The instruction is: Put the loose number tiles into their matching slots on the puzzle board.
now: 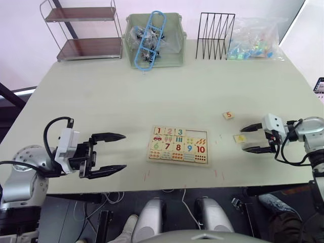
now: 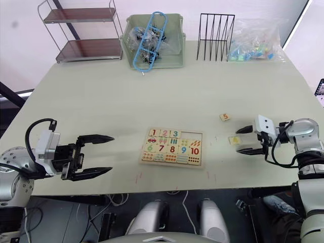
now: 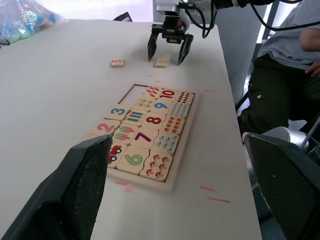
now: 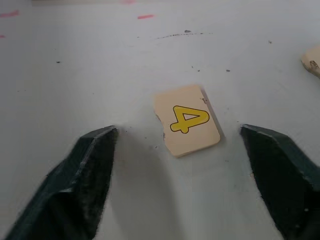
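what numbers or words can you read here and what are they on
"4", yellow: on the loose tile lying flat on the table between the right hand's open fingers.
"5", orange: on the loose tile farther back on the table.
"1", "2", "3": top row of the puzzle board, with two bare slots after them.
"6", "7", "8", "9", "10": the board's lower digit row.
No words or brand names are readable.

Tiles 4 (image 4: 187,120), 5 (image 1: 228,115) off board (image 1: 178,145)
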You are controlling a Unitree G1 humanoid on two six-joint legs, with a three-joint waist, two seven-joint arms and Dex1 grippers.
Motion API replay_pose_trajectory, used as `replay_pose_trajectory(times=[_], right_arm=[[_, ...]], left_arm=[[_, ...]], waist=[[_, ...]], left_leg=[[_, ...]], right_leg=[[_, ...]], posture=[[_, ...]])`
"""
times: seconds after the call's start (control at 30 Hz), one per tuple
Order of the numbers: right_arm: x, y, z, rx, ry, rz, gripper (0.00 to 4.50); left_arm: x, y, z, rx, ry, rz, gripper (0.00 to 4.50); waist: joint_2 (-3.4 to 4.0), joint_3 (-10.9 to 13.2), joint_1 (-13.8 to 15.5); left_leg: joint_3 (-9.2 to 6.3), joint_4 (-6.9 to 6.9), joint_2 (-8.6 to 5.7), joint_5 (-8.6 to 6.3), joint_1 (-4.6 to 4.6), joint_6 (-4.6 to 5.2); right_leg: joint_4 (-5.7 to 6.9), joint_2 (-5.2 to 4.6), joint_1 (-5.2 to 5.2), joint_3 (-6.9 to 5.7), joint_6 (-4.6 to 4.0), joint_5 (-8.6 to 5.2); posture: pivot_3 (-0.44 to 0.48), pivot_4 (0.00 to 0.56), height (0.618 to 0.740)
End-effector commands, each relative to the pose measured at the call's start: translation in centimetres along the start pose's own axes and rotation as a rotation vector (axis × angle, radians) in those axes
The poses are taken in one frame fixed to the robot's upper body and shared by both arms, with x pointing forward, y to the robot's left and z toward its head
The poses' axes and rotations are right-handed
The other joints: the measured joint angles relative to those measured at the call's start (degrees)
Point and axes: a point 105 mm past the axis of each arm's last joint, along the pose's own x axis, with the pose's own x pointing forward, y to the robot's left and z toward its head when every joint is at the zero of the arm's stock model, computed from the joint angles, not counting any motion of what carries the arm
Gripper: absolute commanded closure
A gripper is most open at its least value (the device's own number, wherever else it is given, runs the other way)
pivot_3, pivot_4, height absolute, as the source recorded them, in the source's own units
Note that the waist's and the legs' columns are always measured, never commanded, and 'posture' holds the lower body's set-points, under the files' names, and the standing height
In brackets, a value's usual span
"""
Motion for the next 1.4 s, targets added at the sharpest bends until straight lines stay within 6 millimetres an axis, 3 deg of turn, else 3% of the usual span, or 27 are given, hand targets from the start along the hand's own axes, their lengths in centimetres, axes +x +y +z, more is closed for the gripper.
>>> replay_pose_trajectory(times=[0.03,0.13,0.4,0.67,0.97,1.4], right_arm=[[-0.1,0.1,-0.1,-0.007,0.011,0.011,2.20],[-0.1,0.1,-0.1,-0.007,0.010,0.011,3.65],[-0.8,0.0,0.5,0.001,-0.001,-0.008,3.66],[-0.9,0.1,3.1,0.034,-0.045,-0.050,3.66],[1.0,0.3,7.4,0.074,-0.023,-0.136,3.66],[3.8,0.4,11.2,0.156,0.103,-0.115,3.66]], left_arm=[[-0.3,-0.1,0.7,0.027,-0.018,0.007,0.00],[-0.4,-0.1,0.6,0.024,-0.020,0.009,0.00],[-0.6,-0.3,0.2,0.018,-0.026,0.013,0.00],[-0.6,-0.5,-0.1,0.011,-0.034,0.023,0.00],[-0.7,-0.5,-0.5,0.007,-0.042,0.039,0.00],[-0.9,-0.6,-0.9,0.007,-0.041,0.067,0.00]], waist=[[0.00,0.0,0.0],[-0.01,0.0,0.0],[-0.01,0.0,0.0],[0.01,0.0,0.2],[0.01,0.0,0.2],[0.01,0.0,0.1]], left_leg=[[0.00,0.00,0.00,0.00,0.00,0.00],[0.01,0.00,0.00,0.00,0.00,0.00],[0.01,0.00,0.00,0.00,0.01,0.00],[-0.06,0.00,0.01,0.00,-0.04,0.00],[-0.07,0.00,0.01,0.00,-0.09,0.00],[-0.12,0.00,0.03,0.00,-0.19,0.00]], right_leg=[[0.00,0.00,0.00,0.00,-0.01,0.00],[0.00,0.00,0.00,0.00,-0.01,-0.01],[0.00,0.00,0.00,0.00,-0.03,-0.01],[0.03,-0.03,-0.07,0.03,-0.02,0.00],[0.05,-0.01,-0.13,0.01,0.01,0.01],[0.04,-0.02,-0.28,0.03,-0.03,-0.02]], posture=[[0.000,0.150,0.740],[0.000,0.150,0.740],[0.000,0.150,0.740],[0.000,0.150,0.740],[0.000,0.150,0.740],[0.000,0.150,0.740]])
